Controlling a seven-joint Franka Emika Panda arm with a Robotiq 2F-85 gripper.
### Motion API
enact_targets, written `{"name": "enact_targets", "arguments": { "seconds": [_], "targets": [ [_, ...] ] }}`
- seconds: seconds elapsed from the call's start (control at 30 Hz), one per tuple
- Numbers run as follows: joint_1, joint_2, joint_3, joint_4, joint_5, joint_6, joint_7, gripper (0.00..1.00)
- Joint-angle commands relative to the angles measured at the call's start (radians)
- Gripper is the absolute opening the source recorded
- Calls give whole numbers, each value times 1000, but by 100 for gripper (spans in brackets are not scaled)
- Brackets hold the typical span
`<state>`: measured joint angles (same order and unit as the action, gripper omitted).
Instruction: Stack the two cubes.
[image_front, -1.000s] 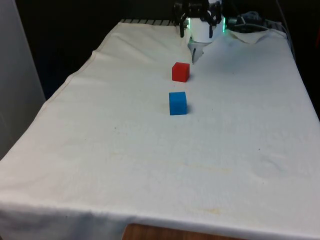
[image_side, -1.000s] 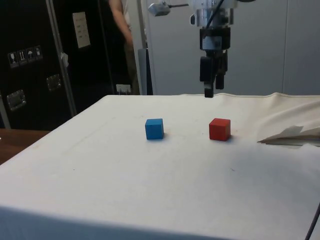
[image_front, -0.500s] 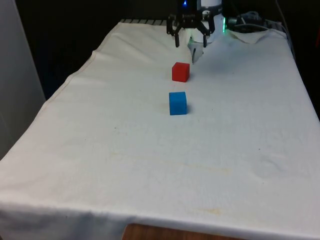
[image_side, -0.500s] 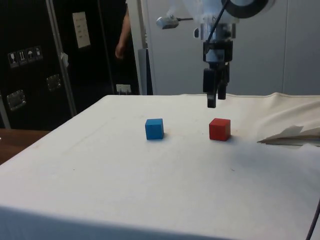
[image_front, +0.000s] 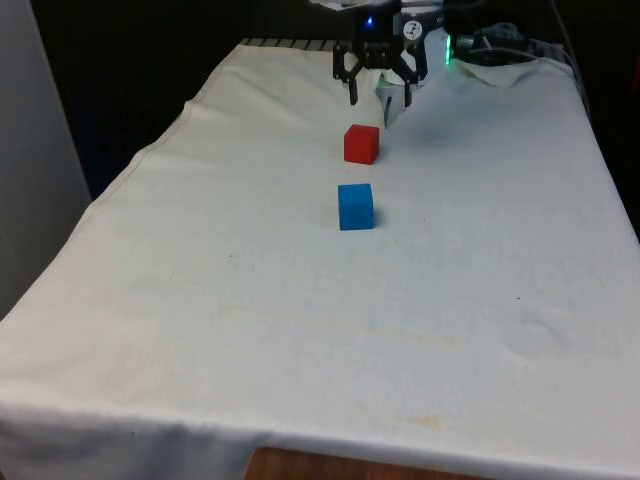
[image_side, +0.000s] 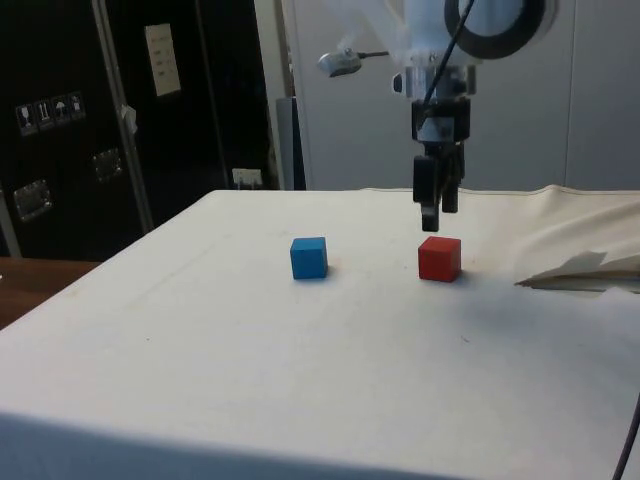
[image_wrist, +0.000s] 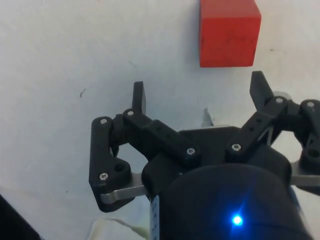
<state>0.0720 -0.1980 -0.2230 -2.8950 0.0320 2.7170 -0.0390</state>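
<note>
A red cube sits on the white cloth towards the far end, and a blue cube sits a short way nearer the front. From the side, the blue cube and red cube stand apart, a cube-width or two between them. My gripper hangs open just above and behind the red cube, empty. In the side view the gripper is a little above the red cube's top. The wrist view has the red cube ahead of the spread fingertips, not between them.
The white cloth covers the whole table. A rumpled fold of cloth lies near the robot's base, beyond the red cube. Dark cabinets stand behind the table's side.
The gripper has come down and moved nearer the red cube, almost straight down. A person seen behind the table has left the side view.
</note>
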Motion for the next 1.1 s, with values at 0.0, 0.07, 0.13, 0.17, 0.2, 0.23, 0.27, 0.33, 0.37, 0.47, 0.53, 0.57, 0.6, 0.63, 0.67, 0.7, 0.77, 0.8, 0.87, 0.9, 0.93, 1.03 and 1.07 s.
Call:
{"name": "enact_targets", "arguments": {
  "seconds": [0.0,0.07,0.13,0.17,0.2,0.23,0.27,0.33,0.37,0.47,0.53,0.57,0.6,0.63,0.67,0.7,0.77,0.8,0.87,0.9,0.93,1.03,1.07],
  "targets": [
    [-9,11,7,-3,-20,25,18,100],
    [-7,18,8,-7,-17,38,18,100],
    [-7,21,8,-8,-16,43,18,100],
    [-6,22,8,-8,-14,44,16,100],
    [-5,22,7,-8,-12,42,14,100],
    [-5,22,6,-7,-10,40,12,100],
    [-4,21,5,-7,-8,39,10,100],
    [-2,22,1,-6,-2,36,3,100],
    [-2,24,0,-6,-1,37,2,100],
    [0,25,-1,-4,0,33,1,100],
    [-3,40,-1,-1,-6,38,5,100],
    [-7,53,0,4,-16,40,10,100],
    [-9,60,0,7,-19,41,12,100],
    [-11,67,0,11,-24,40,14,100],
    [-13,74,0,16,-29,39,17,100],
    [-14,81,0,21,-34,39,19,100],
    [-1,71,-6,18,-5,33,0,100],
    [-15,96,-2,31,-42,39,23,100],
    [-15,110,-6,40,-51,39,27,100],
    [-15,123,-9,51,-62,38,32,100],
    [-15,129,-10,56,-66,37,34,100],
    [-16,146,-13,70,-81,34,43,100],
    [-3,131,-15,61,-38,33,12,100]
  ]
}}
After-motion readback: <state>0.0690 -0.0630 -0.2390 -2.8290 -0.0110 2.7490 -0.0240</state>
